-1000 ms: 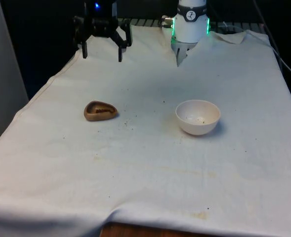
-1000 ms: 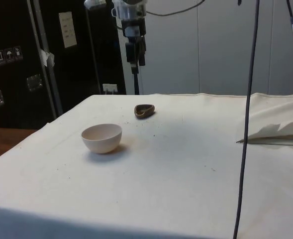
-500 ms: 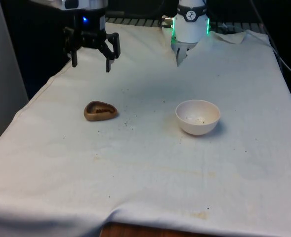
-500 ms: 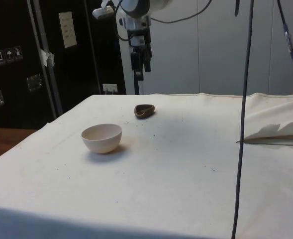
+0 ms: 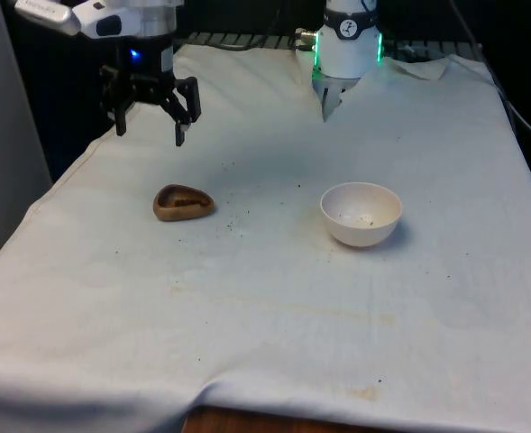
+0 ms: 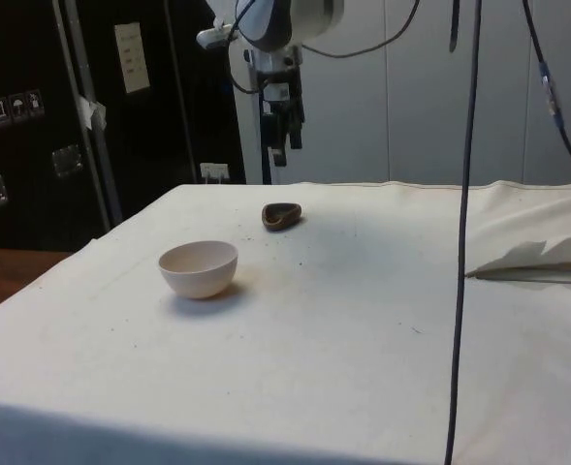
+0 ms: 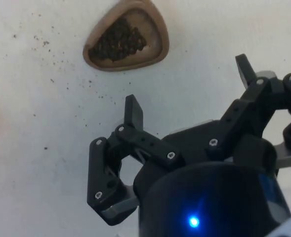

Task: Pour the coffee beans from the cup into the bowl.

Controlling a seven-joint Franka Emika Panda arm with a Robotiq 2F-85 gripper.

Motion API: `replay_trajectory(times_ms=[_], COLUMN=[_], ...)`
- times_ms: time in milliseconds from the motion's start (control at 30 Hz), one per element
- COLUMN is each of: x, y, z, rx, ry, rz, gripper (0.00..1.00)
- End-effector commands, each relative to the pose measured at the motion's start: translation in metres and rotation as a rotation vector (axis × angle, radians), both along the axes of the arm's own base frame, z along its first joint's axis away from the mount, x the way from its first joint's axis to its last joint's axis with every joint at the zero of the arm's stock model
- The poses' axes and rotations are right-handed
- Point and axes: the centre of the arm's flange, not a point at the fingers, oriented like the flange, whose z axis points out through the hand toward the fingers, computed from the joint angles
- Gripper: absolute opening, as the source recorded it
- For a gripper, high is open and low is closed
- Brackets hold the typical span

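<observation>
White cloth (image 5: 274, 325) covered the whole table, with scattered dark specks (image 5: 233, 219) and a few faint stains near the middle. Nearest the front camera sat the white bowl (image 5: 361, 214), upright, holding only a trace of residue. On the front view's left of it, well apart, sat the cup (image 5: 183, 202): a shallow brown teardrop-shaped dish, upright, with dark coffee beans (image 7: 119, 39) visible inside in the wrist view. Beyond the cup and above the cloth hung the gripper (image 5: 148, 133), fingers spread wide, holding nothing, clear of the cup and offset toward the far end of the table.

Judged step: approach, pre-grasp. Nothing poured yet; beans all in the cup. Next move likely needs the gripper centred over the cup, lowered so the fingers straddle the rim, then closed. Low, sloped wall looks like a poor grip surface, so slip or tipping is the risk.
</observation>
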Motion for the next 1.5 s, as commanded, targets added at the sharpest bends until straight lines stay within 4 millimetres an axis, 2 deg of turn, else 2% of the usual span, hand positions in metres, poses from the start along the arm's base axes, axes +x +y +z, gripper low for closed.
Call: replay_trajectory(times_ms=[0, 133, 767, 1300, 1467], x=[0.0, 0.001, 0.007, 0.004, 0.009], y=[-0.003, -0.008, -0.007, -0.028, -0.035], z=[-0.004, -0.013, -0.046, -0.07, -0.079], rx=[0.014, 0.033, 0.084, 0.139, 0.156], ry=[-0.006, -0.009, -0.001, -0.029, -0.038], rz=[-0.001, -0.006, -0.016, -0.018, -0.019], gripper=[1.0, 1.0, 1.0, 1.0, 1.0])
